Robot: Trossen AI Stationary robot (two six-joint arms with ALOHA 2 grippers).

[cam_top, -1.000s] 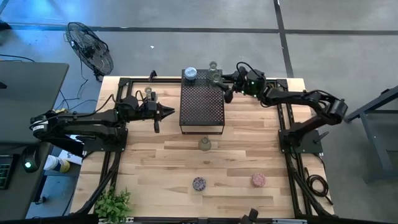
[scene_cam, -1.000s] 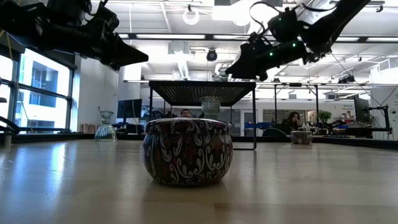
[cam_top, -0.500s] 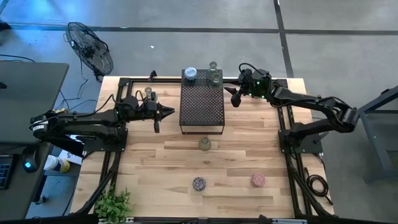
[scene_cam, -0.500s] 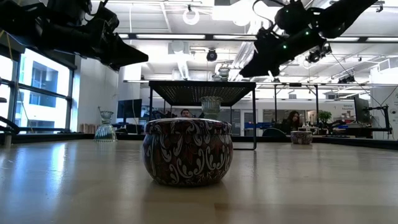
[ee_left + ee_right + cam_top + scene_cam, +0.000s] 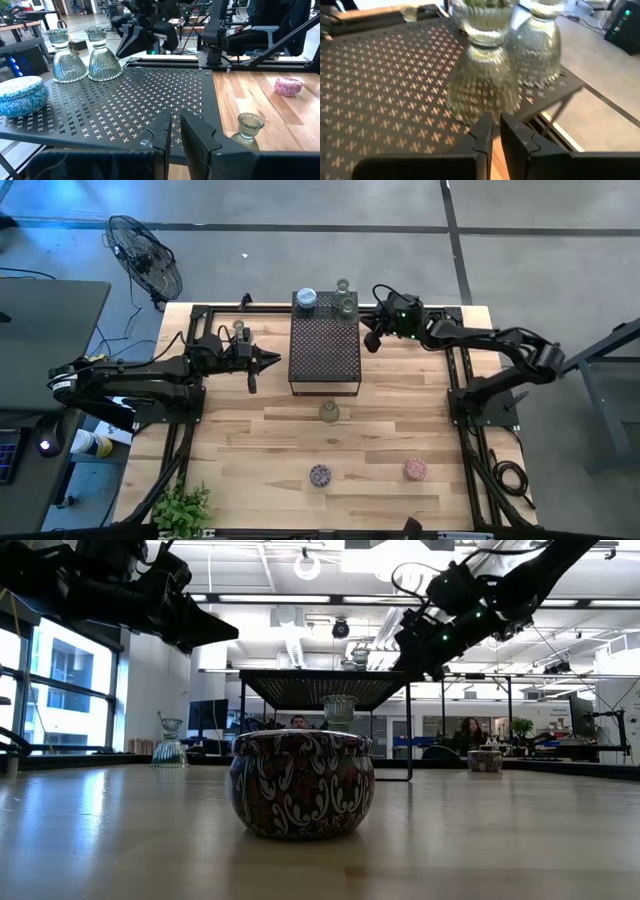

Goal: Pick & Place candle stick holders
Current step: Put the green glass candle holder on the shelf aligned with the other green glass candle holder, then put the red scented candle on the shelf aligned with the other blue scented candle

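Two clear ribbed glass candle stick holders (image 5: 347, 305) (image 5: 343, 285) stand on their wide bases at the far right corner of the black perforated stand (image 5: 325, 355); the right wrist view shows them close up (image 5: 485, 85) (image 5: 535, 50). My right gripper (image 5: 369, 341) (image 5: 493, 127) hovers shut just off that corner, tipped slightly down, touching nothing. At the stand's left side my left gripper (image 5: 272, 361) (image 5: 174, 127) waits, shut and level. More holders sit on the table: a clear one (image 5: 329, 412), a purple one (image 5: 320, 475), a pink one (image 5: 415, 470) and a clear one at the far left (image 5: 239, 328).
A blue patterned tin (image 5: 306, 299) sits on the stand's far left corner. Black frame rails (image 5: 462, 370) run along the table's sides. A green plant (image 5: 182, 505) stands at the near left corner. A clear holder and the purple one stand on the wood between the stand and the near edge.
My right gripper has drawn back a little from the glass holders on the stand toward the table's right edge, tipped its fingers downward, and shut on nothing. The holders stand where they were.
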